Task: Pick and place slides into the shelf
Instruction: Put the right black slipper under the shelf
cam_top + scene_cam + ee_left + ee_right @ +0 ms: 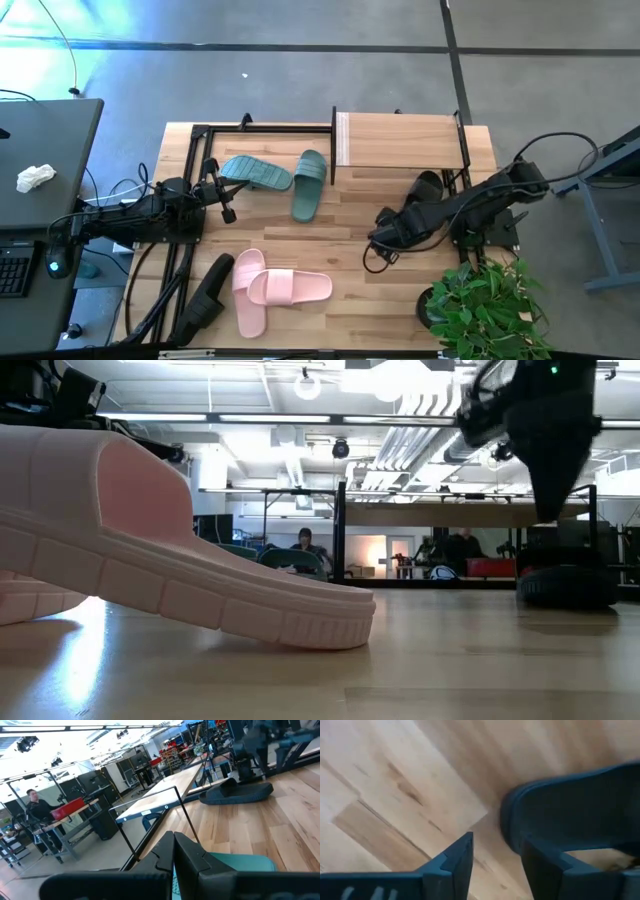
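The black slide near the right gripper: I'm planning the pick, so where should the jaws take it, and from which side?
Probably by the heel-end rim of the black slide, from above: it lies flat on the table, and the right gripper hangs over that edge, jaws apart, one finger overlapping the rim.

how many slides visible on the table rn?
6, though one black is only partly seen. Teal pair lies by the left gripper. Pink pair overlaps at the front edge. Black ones: near the shelf front-left.
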Robot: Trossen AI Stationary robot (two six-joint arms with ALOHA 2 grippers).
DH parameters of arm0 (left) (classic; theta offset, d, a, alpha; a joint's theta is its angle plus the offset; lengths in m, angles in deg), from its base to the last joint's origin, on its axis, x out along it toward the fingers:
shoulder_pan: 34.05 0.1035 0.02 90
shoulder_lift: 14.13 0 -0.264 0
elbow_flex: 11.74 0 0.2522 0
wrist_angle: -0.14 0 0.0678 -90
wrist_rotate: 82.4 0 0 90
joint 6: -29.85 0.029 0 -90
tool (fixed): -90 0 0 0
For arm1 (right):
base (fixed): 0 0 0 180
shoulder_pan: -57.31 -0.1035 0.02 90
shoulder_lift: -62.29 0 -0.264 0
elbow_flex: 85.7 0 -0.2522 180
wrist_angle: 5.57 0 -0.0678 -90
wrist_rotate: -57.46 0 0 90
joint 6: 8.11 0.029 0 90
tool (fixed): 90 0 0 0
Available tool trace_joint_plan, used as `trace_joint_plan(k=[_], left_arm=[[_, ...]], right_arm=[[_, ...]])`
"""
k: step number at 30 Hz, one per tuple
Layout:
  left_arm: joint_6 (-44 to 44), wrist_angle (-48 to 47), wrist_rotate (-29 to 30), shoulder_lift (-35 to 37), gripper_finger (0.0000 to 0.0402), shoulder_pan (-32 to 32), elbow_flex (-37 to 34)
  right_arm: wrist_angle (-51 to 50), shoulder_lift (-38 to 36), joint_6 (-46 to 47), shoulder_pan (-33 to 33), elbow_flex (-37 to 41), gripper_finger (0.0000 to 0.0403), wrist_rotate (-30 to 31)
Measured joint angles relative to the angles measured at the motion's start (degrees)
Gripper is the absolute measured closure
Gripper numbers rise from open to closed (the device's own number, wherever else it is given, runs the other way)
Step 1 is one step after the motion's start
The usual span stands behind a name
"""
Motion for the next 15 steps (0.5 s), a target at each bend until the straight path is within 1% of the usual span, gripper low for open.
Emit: trace_joint_plan(k=[2, 5, 9, 12, 15], left_arm=[[0.00, -0.01, 0.00, 0.00, 0.0401, -0.01, 0.00], [0.01, 0.00, 0.00, 0.00, 0.0401, -0.01, 0.00], [-0.01, 0.00, 0.00, 0.00, 0.0401, 0.00, 0.00], [-0.01, 0.00, 0.00, 0.00, 0.0401, 0.01, 0.00], [-0.01, 0.00, 0.00, 0.00, 0.0401, -0.01, 0.00]], right_arm=[[0.69, 0.02, 0.29, 0.04, 1.60, 0.0237, -1.41], [0.21, 0.02, 3.72, 0.13, 2.71, 0.0226, 0.35], [1.20, 0.00, 5.13, -1.11, 2.77, 0.0226, 4.03], [0.68, 0.78, 6.39, -1.79, 2.77, 0.0230, 4.24], [0.70, 3.41, 6.20, -2.89, 2.77, 0.0233, 4.74]])
